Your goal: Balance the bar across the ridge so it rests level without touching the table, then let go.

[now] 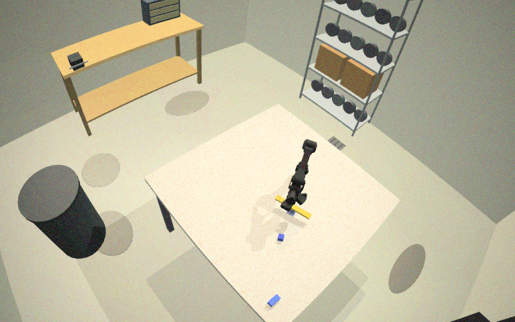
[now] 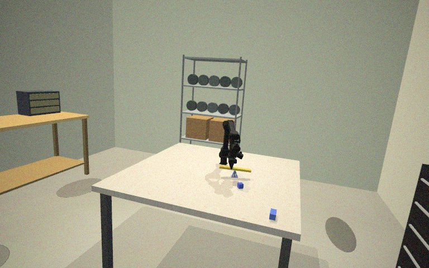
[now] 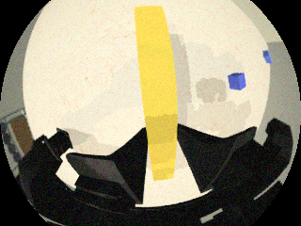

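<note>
Currently yellow bar (image 1: 302, 211) (image 2: 243, 170) (image 3: 157, 71) clamped in gripper (image 1: 287, 206) (image 2: 231, 167) (image 3: 162, 137), held above ridge (image 1: 290, 213) (image 2: 234, 174).
Bar looks stiff, light, maybe slick; best gripped across its narrow width near the balance point. Arm (image 1: 298, 180) (image 2: 234, 142) reaches out, gripper pointing down, fingers either side, over tabletop (image 1: 227, 163) (image 2: 177, 176).

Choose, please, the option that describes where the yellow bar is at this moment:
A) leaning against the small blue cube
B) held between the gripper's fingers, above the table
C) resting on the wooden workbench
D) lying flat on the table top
B: the gripper is shut on the yellow bar, whose shadow falls apart from it on the table.
</note>
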